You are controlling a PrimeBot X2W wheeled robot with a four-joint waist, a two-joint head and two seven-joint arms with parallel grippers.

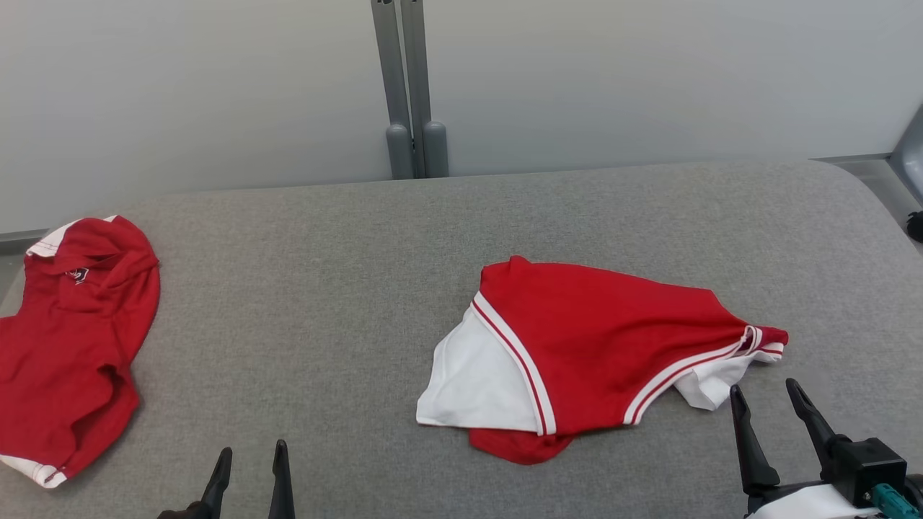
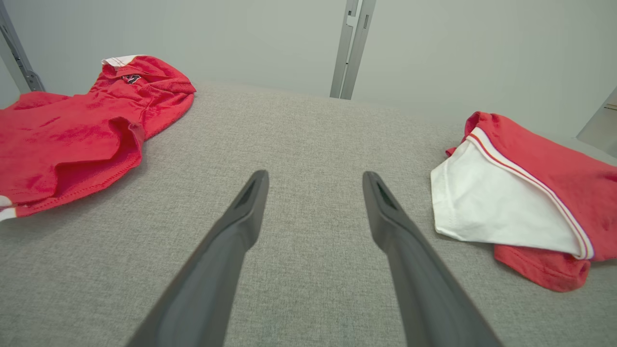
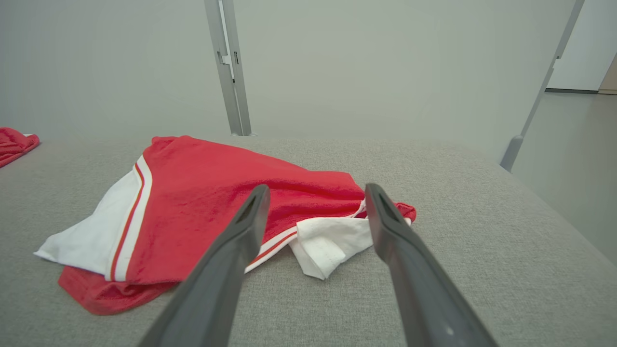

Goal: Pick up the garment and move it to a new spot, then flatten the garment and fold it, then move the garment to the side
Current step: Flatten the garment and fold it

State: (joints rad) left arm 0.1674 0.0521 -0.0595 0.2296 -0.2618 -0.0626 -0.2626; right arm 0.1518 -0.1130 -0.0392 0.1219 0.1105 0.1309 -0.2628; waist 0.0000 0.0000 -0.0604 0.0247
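At the far left of the grey bench (image 1: 324, 288), a crumpled red garment (image 1: 72, 339) with white trim lies partly over the edge, well apart from the work in hand. The left gripper (image 1: 252, 447) hangs low over bare fabric at the near edge, its two dark fingers spread and holding nothing. Behind the bench, a grey post (image 1: 411, 86) stands against a pale wall.

Right of centre lies the red-and-white garment (image 1: 598, 353), judged to be the piece to pick up. It is doubled over itself, with a white panel at its left end, striped trim across it and a red layer poking out beneath. Just beside its right end, where a small white flap (image 3: 323, 246) sticks out, the right gripper (image 1: 764, 386) hovers with fingers wide apart, empty and not touching the cloth.

The pick-up appears not yet begun. The main risk is a shallow pinch: closing on the loose white flap or the top layer alone would likely let the rest trail, unfold or slip free during the carry. Coming down too hard could catch the bench's woven cover along with the cloth. A move leftward also risks landing on the other red garment.
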